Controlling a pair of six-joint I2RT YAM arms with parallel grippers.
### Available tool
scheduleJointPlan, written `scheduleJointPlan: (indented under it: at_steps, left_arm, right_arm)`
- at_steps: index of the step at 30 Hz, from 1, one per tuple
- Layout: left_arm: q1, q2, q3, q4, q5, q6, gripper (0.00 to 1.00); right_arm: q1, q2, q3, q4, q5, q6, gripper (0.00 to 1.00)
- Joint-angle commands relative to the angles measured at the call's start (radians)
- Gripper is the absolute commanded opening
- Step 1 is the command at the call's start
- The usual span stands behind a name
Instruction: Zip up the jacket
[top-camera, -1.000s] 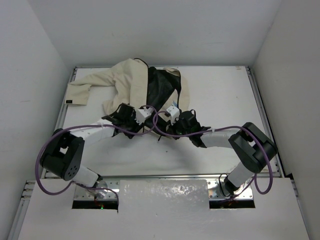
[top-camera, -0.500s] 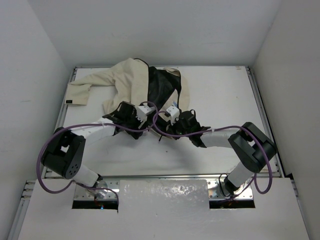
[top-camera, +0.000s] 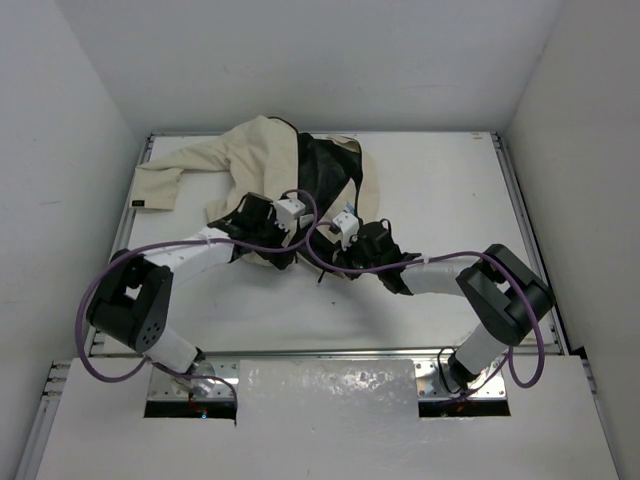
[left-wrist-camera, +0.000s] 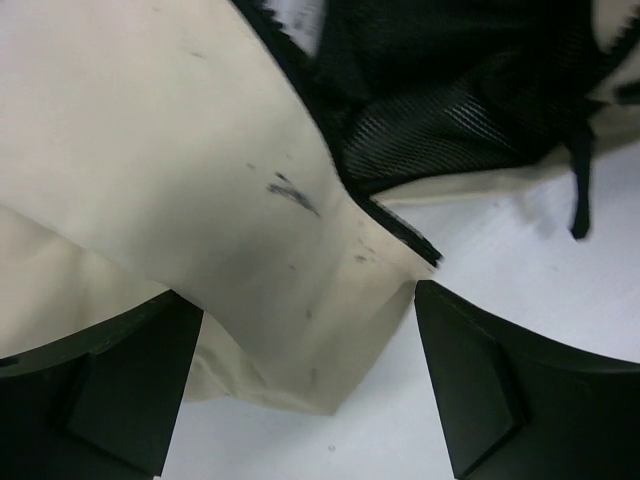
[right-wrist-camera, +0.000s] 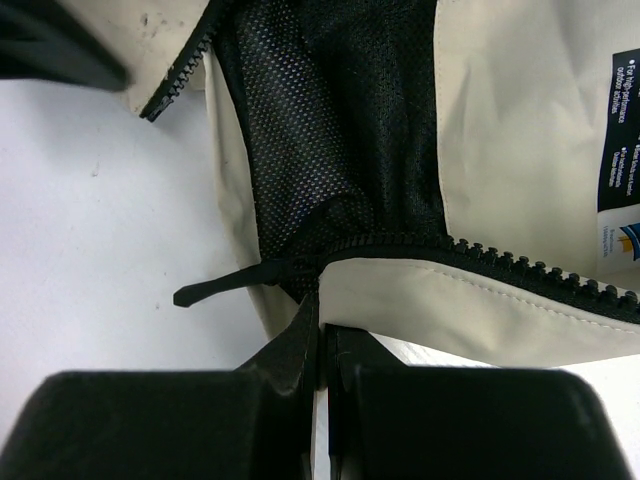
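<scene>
Left arm (top-camera: 190, 256): white tubular forearm link, with a bulky black joint housing (top-camera: 128, 315) behind it; paler recessed panels are noted on its face. Right arm (top-camera: 440, 276): same build, with a black housing (top-camera: 508, 292).

A purple cable (top-camera: 81, 345) is looped outside the left arm from base to wrist. A matching purple cable (top-camera: 541, 350) is run along the right.

A small white camera block (top-camera: 290, 210) is fitted at each wrist.

Left gripper (left-wrist-camera: 300, 300): matte black fingers (left-wrist-camera: 110, 395), broad and flat-faced, with bevelled edges and a raised square pad on each.

Right gripper (right-wrist-camera: 320, 340): black fingers (right-wrist-camera: 285, 365), tapered to thin blades from a blocky black body.
</scene>
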Motion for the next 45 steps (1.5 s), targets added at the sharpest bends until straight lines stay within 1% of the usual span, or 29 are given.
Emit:
scheduleJointPlan:
  at_steps: [1,4,7,8,10,11,12,13,14,19,24,29,31,34,37,40,45]
  left_arm:
    - [-0.013,0.056,0.039,0.09,-0.102,-0.064,0.83]
    - [-0.017,0.096,0.044,0.122,-0.137,-0.104,0.81]
    - [-0.019,0.118,0.053,0.165,-0.127,-0.158,0.73]
    - [-0.019,0.119,0.052,0.171,-0.116,-0.17,0.64]
    - [-0.019,0.119,0.047,0.184,-0.101,-0.196,0.5]
    - [-0.019,0.119,0.045,0.185,-0.084,-0.201,0.3]
    - [-0.019,0.119,0.047,0.182,-0.074,-0.204,0.18]
    - [-0.019,0.116,0.048,0.167,-0.064,-0.204,0.06]
    - [-0.019,0.115,0.058,0.156,-0.042,-0.201,0.0]
    - [-0.016,0.011,0.065,0.096,0.027,-0.164,0.0]
    - [-0.017,-0.101,0.107,0.017,0.108,-0.115,0.0]
    - [-0.017,-0.172,0.133,-0.055,0.149,-0.086,0.0]
    - [-0.017,-0.186,0.163,-0.092,0.165,-0.06,0.0]
    - [-0.019,-0.21,0.208,-0.189,0.194,-0.002,0.0]
    - [-0.017,-0.229,0.242,-0.23,0.191,0.022,0.06]
    - [-0.017,-0.229,0.256,-0.228,0.179,0.025,0.1]
    - [-0.017,-0.227,0.188,-0.136,0.189,-0.017,0.1]
  right_arm:
    - [-0.003,0.006,0.037,0.025,0.003,0.0,0.0]
    - [-0.003,0.017,0.044,0.027,-0.007,0.004,0.0]
    - [-0.002,0.026,0.052,0.025,-0.01,0.007,0.0]
    - [-0.003,0.029,0.055,0.025,-0.01,0.01,0.0]
    - [-0.003,0.031,0.055,0.027,-0.013,0.012,0.0]
    - [-0.003,0.031,0.055,0.027,-0.013,0.011,0.0]
    - [-0.002,0.032,0.055,0.027,-0.013,0.012,0.0]
    - [-0.003,0.032,0.055,0.027,-0.014,0.011,0.0]
    - [-0.002,0.031,0.052,0.028,-0.017,0.009,0.0]
    - [-0.003,-0.018,0.035,0.042,-0.071,-0.011,0.0]
    - [-0.003,-0.103,0.055,-0.019,-0.091,-0.037,0.0]
    - [-0.003,-0.169,0.081,-0.068,-0.186,-0.052,0.0]
    - [-0.003,-0.202,0.09,-0.111,-0.179,-0.057,0.0]
    - [-0.003,-0.256,0.083,-0.139,-0.153,-0.065,0.0]
    - [-0.002,-0.305,0.072,-0.156,-0.129,-0.068,0.0]
    - [-0.003,-0.342,0.055,-0.166,-0.116,-0.075,0.0]
    - [-0.003,-0.347,0.02,-0.162,-0.093,-0.085,0.0]
